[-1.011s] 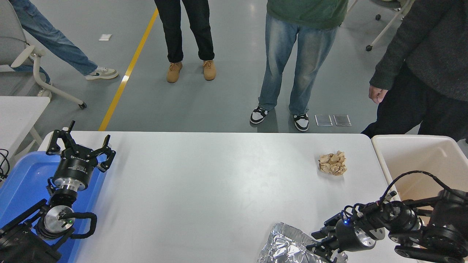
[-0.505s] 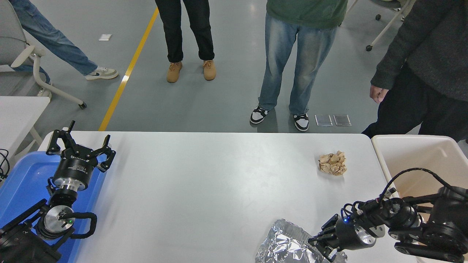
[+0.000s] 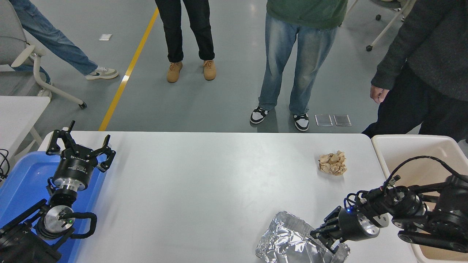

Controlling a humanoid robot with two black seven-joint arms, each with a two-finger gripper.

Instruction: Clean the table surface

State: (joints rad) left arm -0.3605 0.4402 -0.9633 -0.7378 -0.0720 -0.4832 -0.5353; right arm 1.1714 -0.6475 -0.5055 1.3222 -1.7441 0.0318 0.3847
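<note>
The table surface runs lengthwise left-right; right end effector grips crumpled foil tray.

Crumpled paper ball far right on the table surface, foil tray nearer, bin rightward.

light: bright, even overhead | glare: foil tray | shadows: soft | focus: sharp

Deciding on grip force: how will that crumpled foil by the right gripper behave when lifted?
The foil looks thin and creased, so probably light and easily crushed. Its irregular folds suggest it may deform in the right gripper rather than slip.
</note>
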